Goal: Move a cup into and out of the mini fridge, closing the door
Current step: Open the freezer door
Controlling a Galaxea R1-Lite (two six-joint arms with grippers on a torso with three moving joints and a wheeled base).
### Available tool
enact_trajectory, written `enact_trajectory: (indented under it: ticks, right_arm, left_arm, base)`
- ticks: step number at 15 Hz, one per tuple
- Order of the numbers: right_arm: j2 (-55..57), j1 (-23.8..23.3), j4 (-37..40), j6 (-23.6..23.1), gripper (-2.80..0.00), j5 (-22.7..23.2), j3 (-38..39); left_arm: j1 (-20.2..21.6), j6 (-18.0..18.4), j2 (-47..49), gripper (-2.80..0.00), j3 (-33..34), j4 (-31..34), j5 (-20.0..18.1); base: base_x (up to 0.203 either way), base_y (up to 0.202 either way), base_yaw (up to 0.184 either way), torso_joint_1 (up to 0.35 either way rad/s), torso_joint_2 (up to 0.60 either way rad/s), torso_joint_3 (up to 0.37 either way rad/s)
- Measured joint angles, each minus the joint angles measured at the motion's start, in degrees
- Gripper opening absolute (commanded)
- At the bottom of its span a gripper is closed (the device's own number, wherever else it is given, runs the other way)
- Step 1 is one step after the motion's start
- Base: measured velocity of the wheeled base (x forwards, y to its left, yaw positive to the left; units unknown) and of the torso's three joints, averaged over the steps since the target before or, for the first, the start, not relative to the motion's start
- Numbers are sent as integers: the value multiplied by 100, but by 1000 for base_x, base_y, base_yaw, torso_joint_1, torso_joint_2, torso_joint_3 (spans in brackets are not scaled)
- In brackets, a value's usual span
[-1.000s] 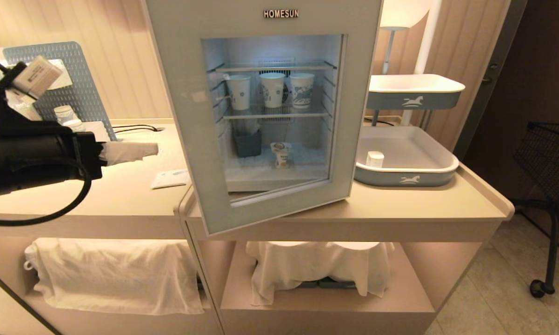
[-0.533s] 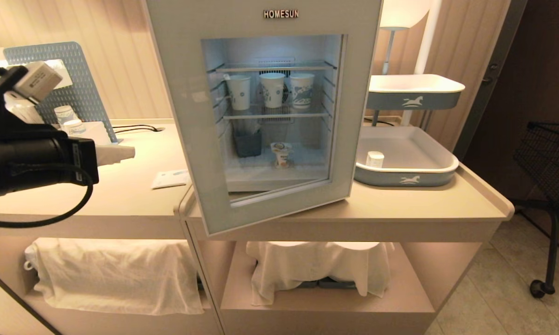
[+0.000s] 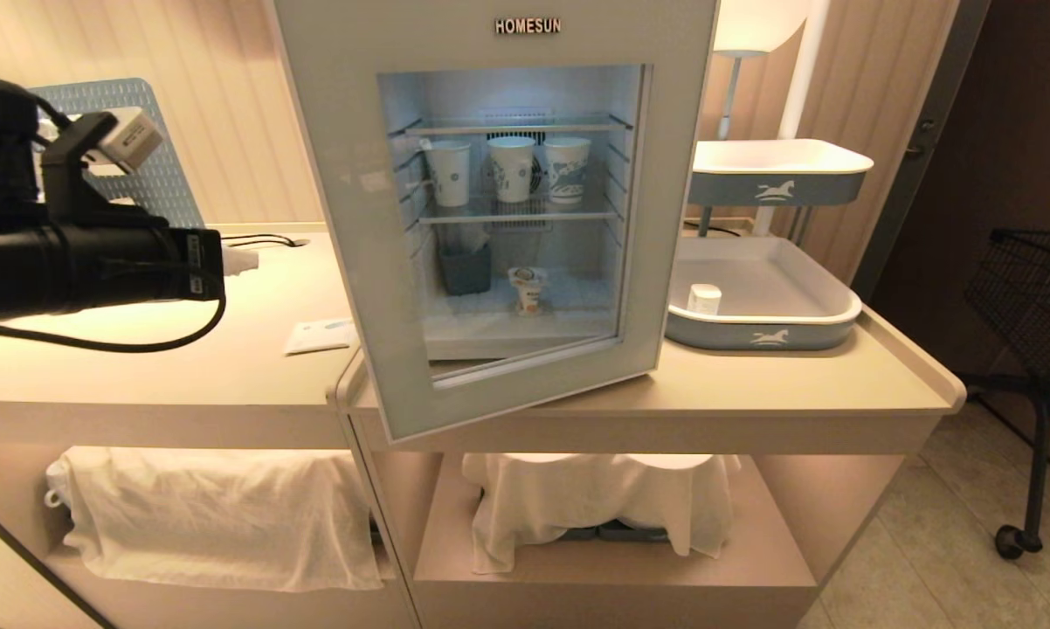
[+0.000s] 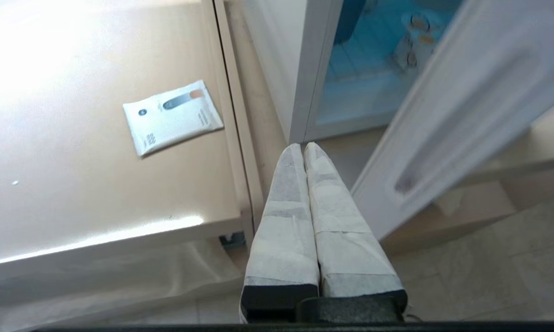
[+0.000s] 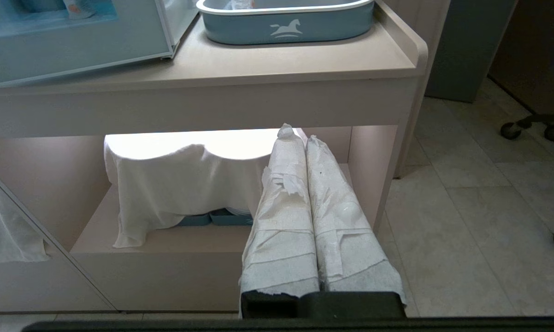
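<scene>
Pulled back from the fridge (image 3: 499, 218) since a moment ago, left claw (image 4: 304, 150) now pressed together, empty. Suggests the putting-in is done: cup (image 3: 529, 288) on the fridge floor, behind the half-open door (image 3: 350, 262). Held level above the counter's (image 3: 141, 367) left part. Right claw (image 5: 300, 133) shut, parked low.

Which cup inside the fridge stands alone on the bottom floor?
The small orange-labelled cup; the three taller paper cups stand in a row on the wire shelf above it.
</scene>
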Motion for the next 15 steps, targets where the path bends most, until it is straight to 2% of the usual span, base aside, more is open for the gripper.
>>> enact_trajectory:
  ticks: [4,9,12,15]
  right_arm:
    - [0,-1,0,-2,-280,0,0]
    - [0,-2,0,0,-280,-2,0]
    - [0,-2,2,0,-280,2,0]
    - [0,-2,1,0,-280,0,0]
  left_arm:
    - [-86,-643,681,-280,-833,-59,3]
    - [-169,-798,1185,-280,-1287,-117,0]
    - [-228,-1171,1345,-280,-1381,-342,3]
    - [-325,-1243,1416,-280,-1454,-378,-2]
  base:
    - [0,0,0,0,0,0]
    - [0,0,0,0,0,0]
    - [0,0,0,0,0,0]
    - [0,0,0,0,0,0]
